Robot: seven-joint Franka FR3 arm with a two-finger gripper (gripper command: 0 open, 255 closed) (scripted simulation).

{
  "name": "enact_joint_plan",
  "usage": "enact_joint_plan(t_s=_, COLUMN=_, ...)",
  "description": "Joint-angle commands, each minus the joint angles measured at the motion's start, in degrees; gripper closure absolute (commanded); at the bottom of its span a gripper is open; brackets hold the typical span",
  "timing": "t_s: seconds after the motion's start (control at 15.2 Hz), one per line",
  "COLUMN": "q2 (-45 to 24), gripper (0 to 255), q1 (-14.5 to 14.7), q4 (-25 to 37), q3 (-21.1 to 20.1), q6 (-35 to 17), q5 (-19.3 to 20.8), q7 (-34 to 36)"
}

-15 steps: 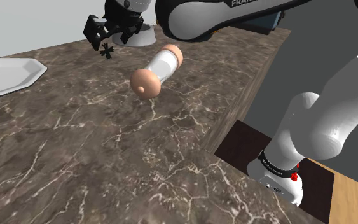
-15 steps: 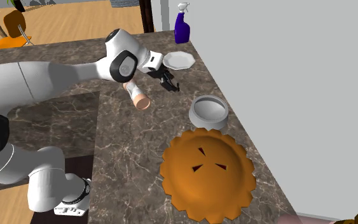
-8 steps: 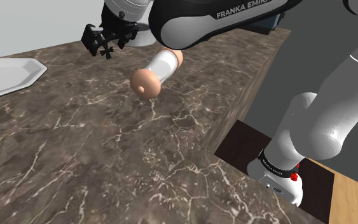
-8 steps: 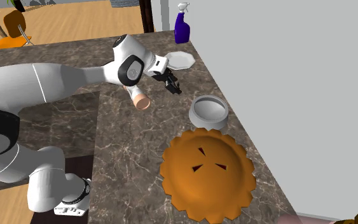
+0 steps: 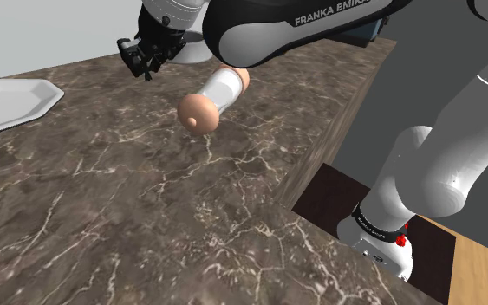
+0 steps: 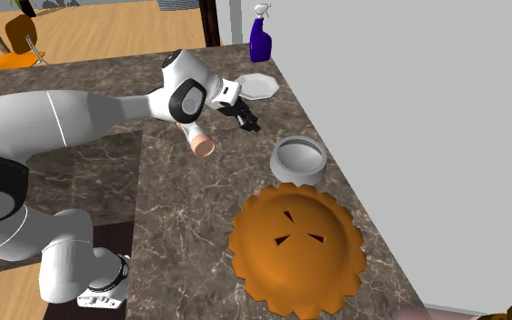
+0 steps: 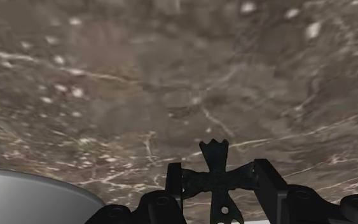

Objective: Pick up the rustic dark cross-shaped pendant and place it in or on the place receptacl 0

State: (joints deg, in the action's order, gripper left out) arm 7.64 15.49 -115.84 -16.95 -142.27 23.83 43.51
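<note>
Rising from the stand [image 5: 380, 241] at the shoulder view's lower right, the white arm [image 5: 441, 165] bends at a dark joint and throws its forearm across the top of that view toward the left, above the brown, white-veined desk [image 5: 129, 199]. A black band around the arm's base carries print too small to read, with red marks just under it. On the forearm stand dark capitals, "FRANKA EMIK" (the rest runs off the picture's top edge). At the wrist the black tool [image 5: 145, 62] tips downward over the far part of the desk.

Seen from the wrist, its two fingers [image 7: 174, 186] are clenched on the pendant [image 7: 214, 167], pressing against the tips of the side arms of the cross. The pendant is dark, almost black, with a rough, mottled face; each arm widens toward a notched end, and a small round hole pierces the lower arm. It sits in the grip at the desk's surface, not yet lifted.

Just in front of the tool on the desk lies a peach and white cylinder [image 5: 211, 97] on its side. In the second exterior view a grey bowl [image 6: 297, 160] sits near the tool, with a crimped brown pie [image 6: 296, 245] beside the bowl. Farther along, a white plate [image 6: 263, 85] lies flat, and past it a blue spray bottle [image 6: 260, 38] stands upright at the desk's end.
</note>
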Motion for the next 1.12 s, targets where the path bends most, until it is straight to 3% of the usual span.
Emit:
enact_joint_plan(t_s=0.0, q2=-0.01, gripper=255, q1=0.00, q4=-0.01, q3=0.00, q6=0.01, q5=0.00, q7=0.00)
enact_joint_plan(t_s=0.4, q2=-0.02, gripper=255, q1=0.00, q4=-0.01, q3=0.00, q6=0.00, q5=0.01, q7=0.01)
enact_joint_plan(t_s=1.06, q2=0.51, gripper=255, q1=0.59, q4=6.80, q3=0.21, q6=6.91, q5=-3.07, q7=-3.79)
